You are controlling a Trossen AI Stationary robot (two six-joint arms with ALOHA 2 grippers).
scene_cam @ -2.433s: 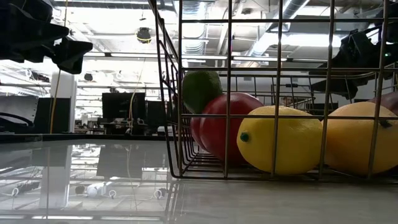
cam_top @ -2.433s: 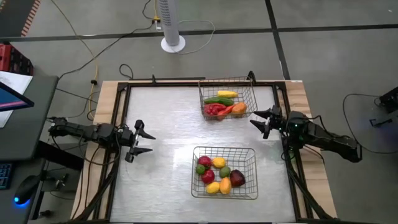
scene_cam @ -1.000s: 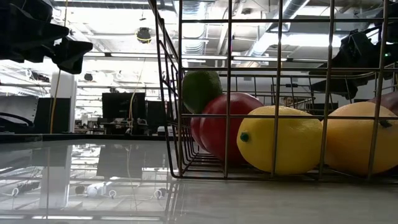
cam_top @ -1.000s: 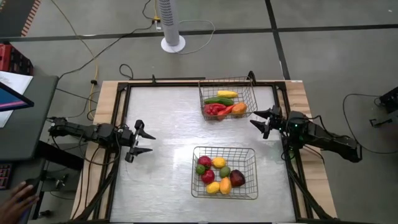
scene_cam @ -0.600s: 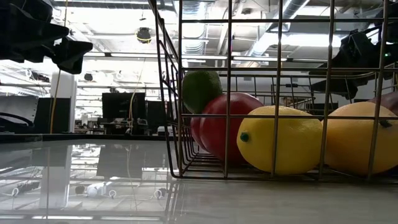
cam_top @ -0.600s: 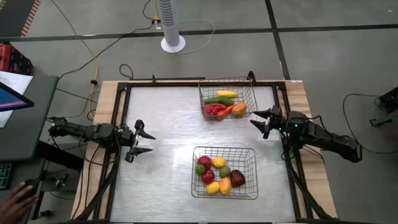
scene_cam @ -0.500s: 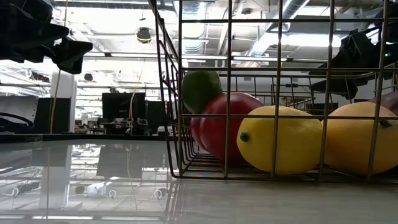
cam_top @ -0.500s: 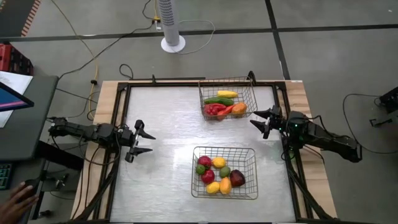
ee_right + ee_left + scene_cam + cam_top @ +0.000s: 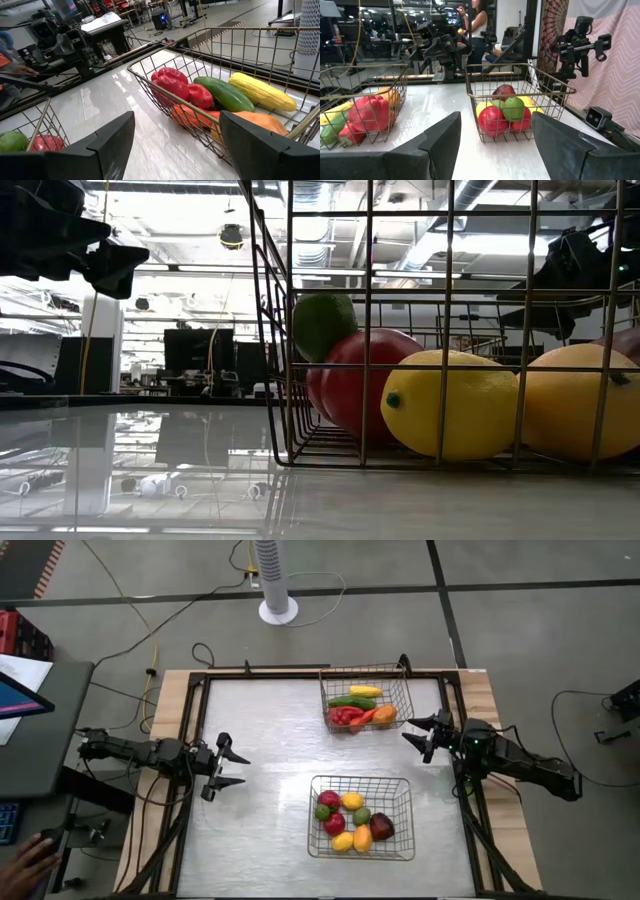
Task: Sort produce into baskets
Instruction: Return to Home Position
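Note:
Two wire-mesh baskets stand on the table. The far basket [image 9: 366, 696] holds long produce: a yellow corn cob [image 9: 262, 91], a green cucumber [image 9: 223, 93], red peppers [image 9: 175, 85] and an orange piece [image 9: 250, 125]. The near basket [image 9: 361, 817] holds round produce: red [image 9: 365, 380], yellow [image 9: 455, 405], green [image 9: 325, 320] and maroon [image 9: 504, 91] pieces. My left gripper [image 9: 226, 766] is open and empty at the table's left edge. My right gripper [image 9: 420, 732] is open and empty at the right edge, beside the far basket.
A bare stretch of table [image 9: 260, 740] lies between the left gripper and the baskets. A black frame [image 9: 200, 690] runs round the table. A person's hand [image 9: 30, 860] shows off the table at the lower left. A fan stand [image 9: 278, 600] is beyond the far edge.

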